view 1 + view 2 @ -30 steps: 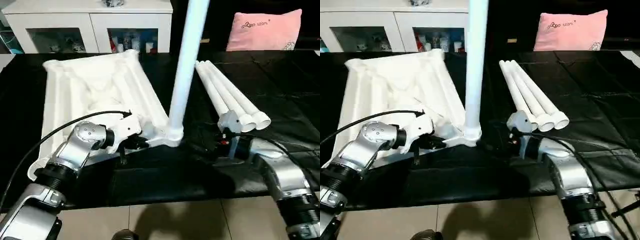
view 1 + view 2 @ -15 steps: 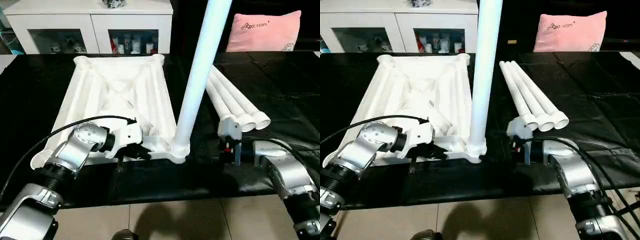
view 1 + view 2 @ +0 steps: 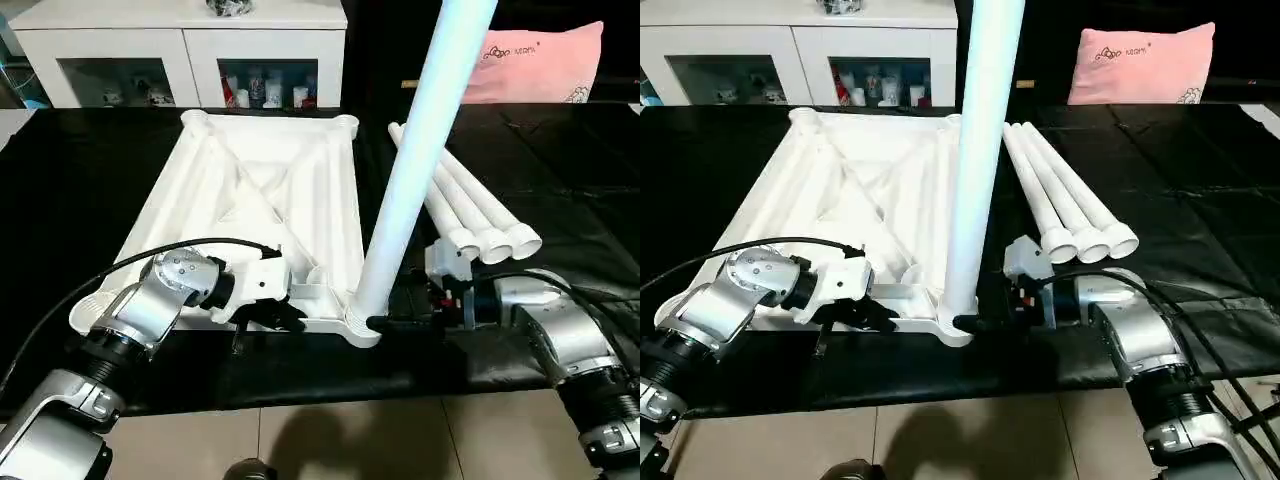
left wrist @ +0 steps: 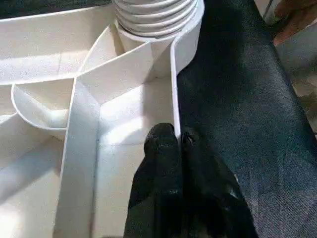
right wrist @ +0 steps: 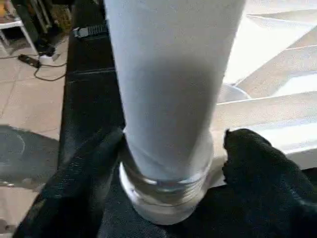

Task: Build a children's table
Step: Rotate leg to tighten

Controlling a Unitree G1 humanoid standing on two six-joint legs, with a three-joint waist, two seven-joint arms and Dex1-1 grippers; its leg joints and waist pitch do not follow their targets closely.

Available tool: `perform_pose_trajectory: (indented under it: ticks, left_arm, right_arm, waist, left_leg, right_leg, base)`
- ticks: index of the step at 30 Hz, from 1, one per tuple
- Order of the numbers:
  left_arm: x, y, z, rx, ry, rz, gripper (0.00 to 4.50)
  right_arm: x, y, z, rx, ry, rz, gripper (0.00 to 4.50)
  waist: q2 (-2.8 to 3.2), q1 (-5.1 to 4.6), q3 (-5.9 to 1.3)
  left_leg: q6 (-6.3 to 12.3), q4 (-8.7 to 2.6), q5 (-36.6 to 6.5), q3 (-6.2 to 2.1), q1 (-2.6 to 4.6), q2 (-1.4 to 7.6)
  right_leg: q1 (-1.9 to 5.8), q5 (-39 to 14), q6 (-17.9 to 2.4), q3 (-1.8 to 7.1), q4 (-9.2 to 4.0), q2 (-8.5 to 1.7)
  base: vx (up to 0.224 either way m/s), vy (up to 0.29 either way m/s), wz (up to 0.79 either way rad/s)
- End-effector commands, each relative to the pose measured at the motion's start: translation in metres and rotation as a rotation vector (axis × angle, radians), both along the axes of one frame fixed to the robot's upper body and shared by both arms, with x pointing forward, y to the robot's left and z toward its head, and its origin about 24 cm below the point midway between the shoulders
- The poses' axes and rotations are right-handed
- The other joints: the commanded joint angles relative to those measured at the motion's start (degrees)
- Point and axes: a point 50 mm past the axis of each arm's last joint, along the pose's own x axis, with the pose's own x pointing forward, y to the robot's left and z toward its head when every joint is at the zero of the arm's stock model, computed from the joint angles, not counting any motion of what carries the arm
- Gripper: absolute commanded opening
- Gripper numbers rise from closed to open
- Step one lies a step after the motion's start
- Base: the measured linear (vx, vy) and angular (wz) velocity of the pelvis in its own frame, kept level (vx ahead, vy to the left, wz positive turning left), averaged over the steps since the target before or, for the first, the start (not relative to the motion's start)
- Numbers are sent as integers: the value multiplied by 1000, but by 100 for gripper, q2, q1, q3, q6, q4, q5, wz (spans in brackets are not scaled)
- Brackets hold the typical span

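At tabletop (image 3: pixel 270 190) corner, leg (image 3: pixel 420 150) upright

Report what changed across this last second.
The tabletop swung on the black cover, its far end going toward the robot's right. The upright leg in its near corner socket went along and now leans right. The right hand moved in to either side of that leg's base. The left hand stayed pinched on the near rim, and the three loose legs kept still.
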Motion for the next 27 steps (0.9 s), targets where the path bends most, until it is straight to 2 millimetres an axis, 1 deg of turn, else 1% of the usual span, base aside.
perform_pose_trajectory:
  ticks: [1, 3, 4, 6, 9, 14, 15, 16, 17, 18, 20, 21, 23, 24, 25, 27]
  left_arm:
    - [-2, -10, 10, -6, -53, -78, 0]
    - [-3, -11, 10, -5, -52, -81, 0]
    - [-3, -11, 10, -5, -51, -81, 0]
    - [-3, -11, 9, -4, -50, -83, 0]
    - [-3, -12, 9, -3, -48, -85, 0]
    - [-4, -12, 9, -1, -47, -86, 0]
    - [-4, -12, 9, 0, -47, -86, 0]
    - [-4, -12, 9, 0, -47, -86, 0]
    - [-4, -12, 9, 1, -46, -86, 0]
    - [-4, -12, 8, 1, -45, -86, 0]
    - [-4, -12, 8, 2, -43, -87, 0]
    - [-4, -12, 8, 2, -43, -87, 0]
    - [-4, -11, 8, 3, -43, -87, 0]
    - [-4, -11, 8, 4, -43, -87, 0]
    - [-4, -11, 8, 5, -43, -88, 0]
    - [-4, -11, 8, 5, -42, -88, 0]
  right_arm:
    - [-1, 4, 0, -6, 1, 40, 329]
    - [-1, 4, -1, -11, 2, 52, 315]
    - [-1, 5, -2, -12, 3, 53, 315]
    - [-2, 5, -3, -16, 6, 59, 290]
    - [-1, 5, -5, -23, 8, 61, 273]
    - [0, 6, -6, -23, 15, 62, 273]
    - [-1, 6, -5, -20, 24, 64, 319]
    - [0, 6, -5, -19, 27, 64, 319]
    - [-1, 6, -6, -19, 35, 66, 335]
    - [-1, 5, -6, -18, 42, 67, 335]
    - [-1, 5, -7, -21, 46, 69, 359]
    - [-1, 5, -7, -21, 46, 69, 359]
    - [-2, 4, -7, -24, 46, 69, 373]
    - [-2, 4, -8, -27, 46, 69, 393]
    - [-2, 4, -9, -31, 44, 66, 403]
    - [-2, 4, -9, -31, 43, 63, 410]
  waist:
    - [-11, -13, -412]
    - [-13, -11, -410]
    - [-17, -10, -412]
    - [-13, -12, -410]
    - [-13, -13, -411]
    - [-13, -13, -415]
    - [-20, -15, -415]
    - [-22, -14, -416]
    - [-17, -12, -415]
    - [-18, -13, -414]
    - [-14, -8, -417]
    - [-15, -8, -418]
    - [-10, -7, -420]
    - [-11, -10, -419]
    - [-10, -9, -418]
    - [-1, -6, -418]
  left_leg:
    - [303, -349, -985, -9, 175, 200]
    - [316, -351, -974, -9, 178, 203]
    - [316, -345, -968, -7, 177, 200]
    - [320, -346, -964, -7, 175, 202]
    - [315, -348, -993, -8, 176, 203]
    - [331, -342, -941, -8, 173, 197]
    - [335, -343, -940, -9, 174, 198]
    - [341, -340, -939, -6, 174, 197]
    - [342, -340, -947, -7, 175, 197]
    - [345, -341, -946, -7, 173, 199]
    - [346, -339, -928, -8, 173, 200]
    - [346, -339, -928, -8, 175, 200]
    - [352, -334, -905, -7, 177, 199]
    - [344, -336, -924, -8, 174, 196]
    - [341, -337, -943, -6, 179, 197]
    - [321, -341, -984, -9, 181, 200]
  right_leg:
    - [234, 173, -1625, 145, -320, -273]
    - [230, 139, -1626, 145, -325, -278]
    - [232, 144, -1630, 147, -324, -276]
    - [231, 149, -1633, 148, -324, -276]
    - [227, 97, -1639, 144, -326, -278]
    - [235, 164, -1641, 143, -318, -272]
    - [235, 165, -1641, 141, -317, -270]
    - [234, 162, -1645, 143, -318, -270]
    - [233, 147, -1645, 142, -317, -270]
    - [234, 136, -1650, 142, -317, -271]
    - [233, 144, -1651, 142, -314, -273]
    - [232, 151, -1650, 141, -314, -272]
    - [228, 218, -1664, 141, -310, -268]
    - [231, 197, -1666, 138, -311, -267]
    - [230, 180, -1667, 140, -316, -269]
    - [230, 128, -1658, 141, -317, -273]
  base:
    - [0, 0, 0]
    - [0, 0, 0]
    - [0, 0, 0]
    - [0, 0, 0]
    - [0, 0, 0]
    - [0, 0, 0]
    - [0, 0, 0]
    - [0, 0, 0]
    - [0, 0, 0]
    - [0, 0, 0]
    - [0, 0, 0]
    - [0, 0, 0]
    - [0, 0, 0]
    - [0, 0, 0]
    - [0, 0, 0]
    - [0, 0, 0]
